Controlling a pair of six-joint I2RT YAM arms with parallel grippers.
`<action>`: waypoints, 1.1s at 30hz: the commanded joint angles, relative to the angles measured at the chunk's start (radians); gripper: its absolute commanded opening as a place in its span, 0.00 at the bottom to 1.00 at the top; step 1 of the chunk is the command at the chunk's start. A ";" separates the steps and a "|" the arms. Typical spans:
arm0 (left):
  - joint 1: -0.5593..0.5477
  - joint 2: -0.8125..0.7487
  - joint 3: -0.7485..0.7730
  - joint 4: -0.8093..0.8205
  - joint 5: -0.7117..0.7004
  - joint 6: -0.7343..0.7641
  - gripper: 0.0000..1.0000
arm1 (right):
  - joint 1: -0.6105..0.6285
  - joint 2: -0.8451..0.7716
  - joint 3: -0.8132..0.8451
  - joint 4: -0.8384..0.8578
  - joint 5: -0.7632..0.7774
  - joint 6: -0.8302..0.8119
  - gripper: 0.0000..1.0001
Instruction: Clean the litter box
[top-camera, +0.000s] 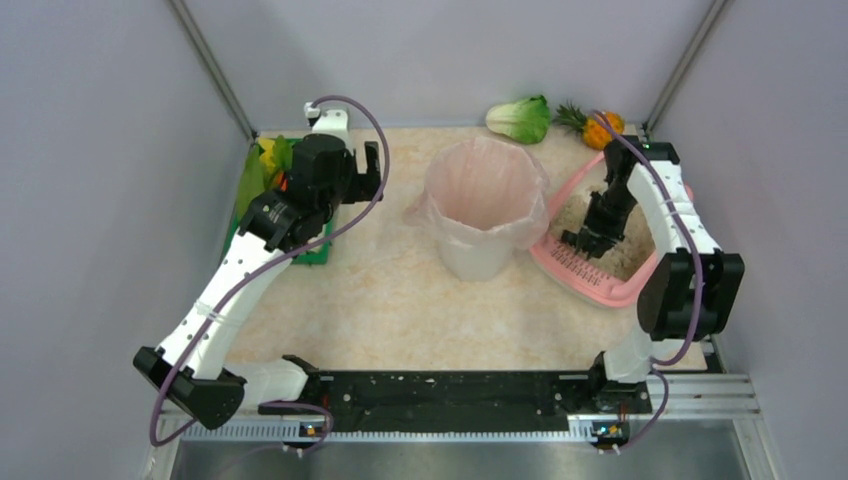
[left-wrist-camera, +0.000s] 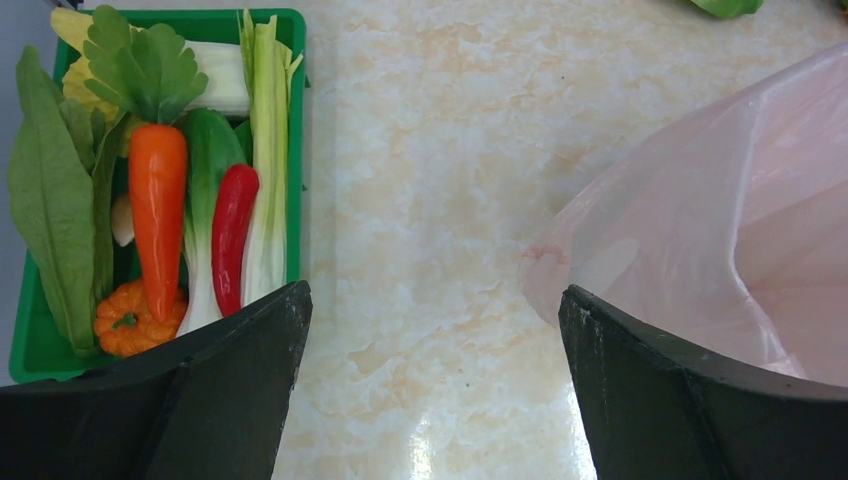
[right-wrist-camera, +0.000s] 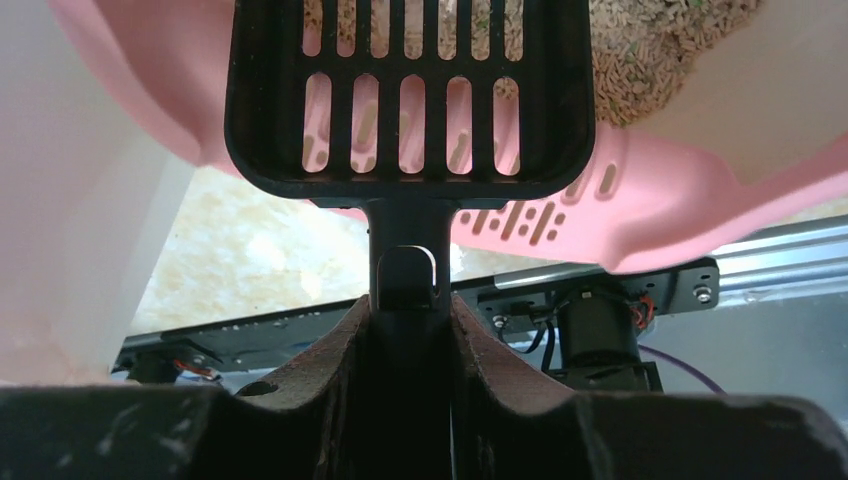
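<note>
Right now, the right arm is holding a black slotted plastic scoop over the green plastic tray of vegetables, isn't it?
Not quite. The right gripper does hold the black slotted plastic scoop, but over the shallow pink plastic litter box of beige granules, not the green vegetable tray. The right wrist view shows it.

Pale grey walls (top-camera: 90, 150), beige marbled tabletop (top-camera: 400, 300), metal corner posts (top-camera: 211, 65)

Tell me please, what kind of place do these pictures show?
Probably a robot test booth, not a home: plain grey walls enclose one table, two robot arms are bolted to a base plate, and the props look staged: a pink litter box, a lined bin, toy-looking vegetables.
</note>
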 joint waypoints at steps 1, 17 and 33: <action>-0.001 -0.029 -0.006 0.027 -0.024 0.012 0.99 | -0.036 0.048 0.002 0.039 -0.090 -0.025 0.00; -0.001 -0.039 -0.020 0.027 -0.036 0.008 0.99 | -0.037 0.194 0.004 0.215 0.097 0.040 0.00; 0.014 -0.092 -0.021 0.000 -0.112 0.009 0.99 | -0.060 0.423 0.082 0.485 0.188 0.037 0.00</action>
